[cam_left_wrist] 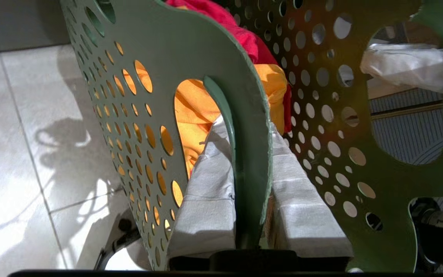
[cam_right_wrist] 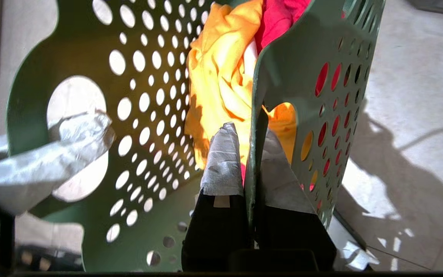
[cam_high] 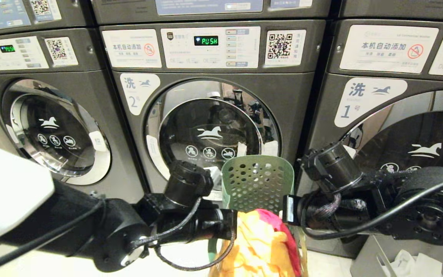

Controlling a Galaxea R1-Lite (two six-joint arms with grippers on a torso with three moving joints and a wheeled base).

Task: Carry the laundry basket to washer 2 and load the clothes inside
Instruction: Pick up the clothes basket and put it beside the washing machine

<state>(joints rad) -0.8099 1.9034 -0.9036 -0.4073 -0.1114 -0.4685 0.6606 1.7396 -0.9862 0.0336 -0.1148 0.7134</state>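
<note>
Holding the laundry basket (cam_high: 258, 184) up between the two arms, directly in front of washer 2 (cam_high: 214, 130), with the basket's far perforated wall overlapping the lower rim of the round glass door in the head view. Clamping the left gripper (cam_left_wrist: 248, 129) on the left side wall at the oval handle cut-out, one padded finger inside and one outside, jaws closed on the plastic. Pinching the right gripper (cam_right_wrist: 249, 132) on the opposite wall in the same way, again closed on the rim beside its cut-out. Carrying the clothes (cam_high: 260, 242) heaped inside, yellow on top with pink-red along one edge, lying between the two grips and nearer the robot than the far wall. Facing the door squarely, so lying straight ahead of the basket and beyond it rather than off toward the machine marked 1 (cam_high: 398, 115). Appearing to meet a shut door, with both grippers occupied and the left one nearer to it. Probably needing the basket set down near the machine before either arm goes for the door. Risking a spill of the piled garments if the basket tips.
</note>
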